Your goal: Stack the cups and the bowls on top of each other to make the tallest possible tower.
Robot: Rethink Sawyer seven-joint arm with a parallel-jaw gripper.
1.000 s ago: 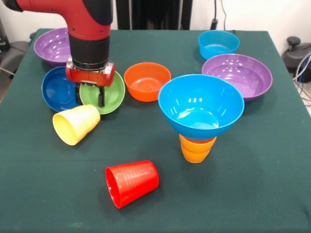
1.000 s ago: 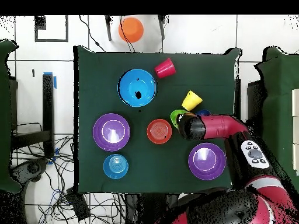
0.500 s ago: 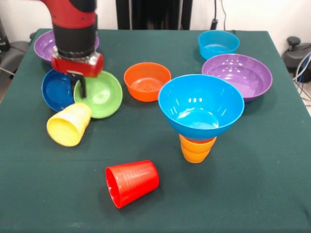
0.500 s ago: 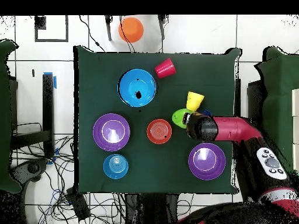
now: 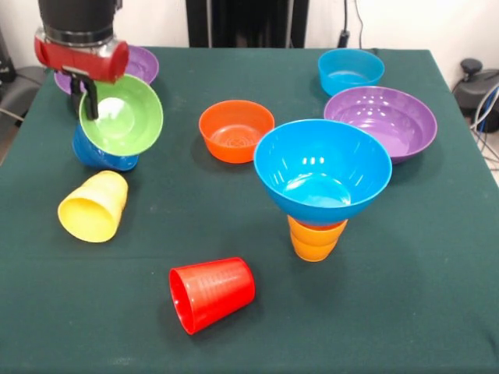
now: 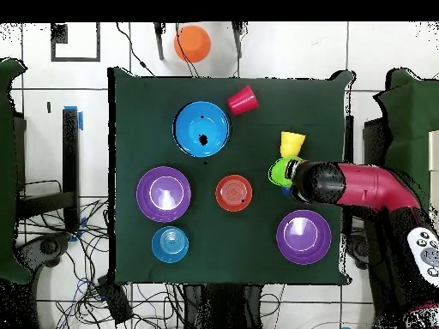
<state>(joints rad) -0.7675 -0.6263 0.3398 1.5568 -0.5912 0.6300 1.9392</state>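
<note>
One green bowl (image 5: 121, 114) in pincer (image 5: 84, 97)

Green bowl (image 5: 121, 114) tilts at upper left above a dark blue bowl (image 5: 97, 152). Large blue bowl (image 5: 322, 171) sits on an orange cup (image 5: 313, 238), centre right. Yellow cup (image 5: 90, 206) and red cup (image 5: 210, 293) lie sideways.

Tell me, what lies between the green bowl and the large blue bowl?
The orange bowl lies between the green bowl and large blue bowl, clearest in front view.

Glossy smooth plastic bowls, like the green bowl (image 5: 121, 114) (highlights on it), on a matt cloth table cover (image 5: 405, 296).
</note>
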